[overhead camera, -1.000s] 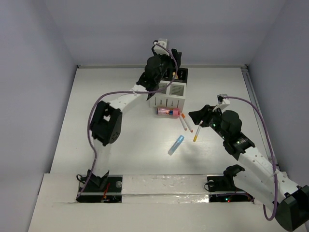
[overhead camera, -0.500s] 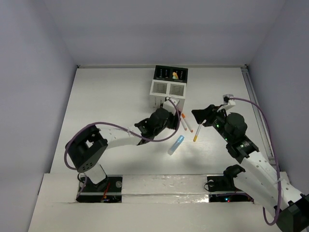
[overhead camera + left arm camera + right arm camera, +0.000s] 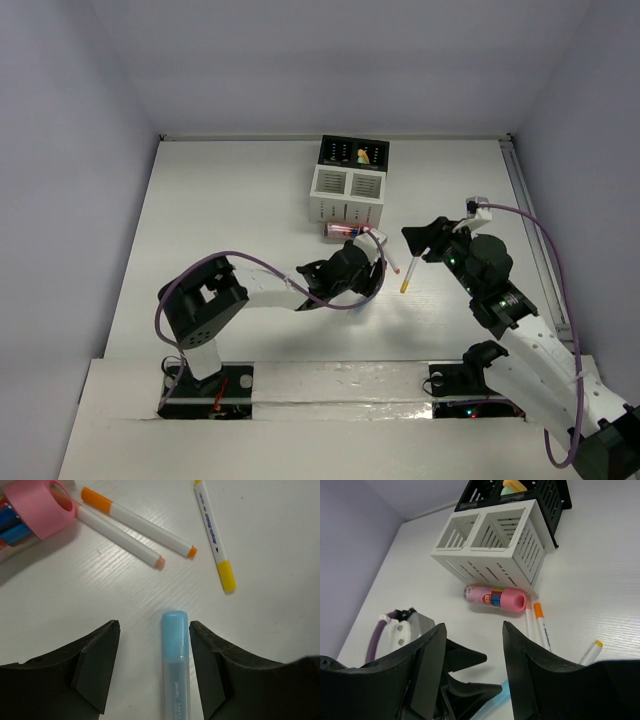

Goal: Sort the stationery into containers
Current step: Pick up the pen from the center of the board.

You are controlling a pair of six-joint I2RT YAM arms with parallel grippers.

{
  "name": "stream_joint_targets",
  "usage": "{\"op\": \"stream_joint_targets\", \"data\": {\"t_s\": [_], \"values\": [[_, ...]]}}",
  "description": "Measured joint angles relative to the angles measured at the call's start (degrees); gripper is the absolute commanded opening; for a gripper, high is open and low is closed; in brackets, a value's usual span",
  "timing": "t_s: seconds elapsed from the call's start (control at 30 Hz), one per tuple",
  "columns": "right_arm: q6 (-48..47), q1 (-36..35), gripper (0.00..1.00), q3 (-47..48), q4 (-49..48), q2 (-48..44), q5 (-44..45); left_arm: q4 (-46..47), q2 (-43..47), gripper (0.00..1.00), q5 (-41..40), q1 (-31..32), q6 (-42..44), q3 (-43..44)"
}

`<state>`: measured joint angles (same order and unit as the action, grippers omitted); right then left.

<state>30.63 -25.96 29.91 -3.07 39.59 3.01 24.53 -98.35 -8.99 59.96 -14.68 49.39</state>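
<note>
Far-edge black box (image 3: 555,497) holds some pieces; white box (image 3: 485,570) looks empty. Five loose pieces (image 3: 343,231) remain mid-worktop. Left gripper (image 3: 155,625) stands wide astride the blue marker (image 3: 174,670); right gripper (image 3: 473,625) is wide and empty.

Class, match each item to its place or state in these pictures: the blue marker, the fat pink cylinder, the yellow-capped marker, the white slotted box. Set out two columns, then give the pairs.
Column 1
1. blue marker
2. pink cylinder
3. yellow-capped marker
4. white slotted box

Column 2
A. both compartments empty
B. lying between the open left fingers
C. on its side, just in front of the white slotted box
D. rightmost loose piece in the top view

Pairs: 1-B; 2-C; 3-D; 4-A
</note>
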Motion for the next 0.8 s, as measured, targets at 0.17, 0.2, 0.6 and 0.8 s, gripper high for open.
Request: {"op": "stream_joint_targets", "data": {"t_s": [0.17, 0.2, 0.6, 0.8], "values": [[0.0, 0.0, 0.55, 0.0, 0.09, -0.26, 0.66, -2.16, -1.03, 0.56, 1.25, 0.72, 0.02, 0.15], [0.0, 0.0, 0.55, 0.0, 0.09, -0.2, 0.72, -2.6, -1.11, 0.56, 1.27, 0.74, 0.04, 0.17], [0.0, 0.0, 0.55, 0.0, 0.11, -0.22, 0.87, -4.37, -7.5, 0.54, 2.58, 1.44, 1.53, 4.98], [0.0, 0.0, 0.55, 0.0, 0.09, -0.35, 0.85, -3.96, -8.31, 0.15, 1.4, 1.44, 1.38, 5.53]]}}
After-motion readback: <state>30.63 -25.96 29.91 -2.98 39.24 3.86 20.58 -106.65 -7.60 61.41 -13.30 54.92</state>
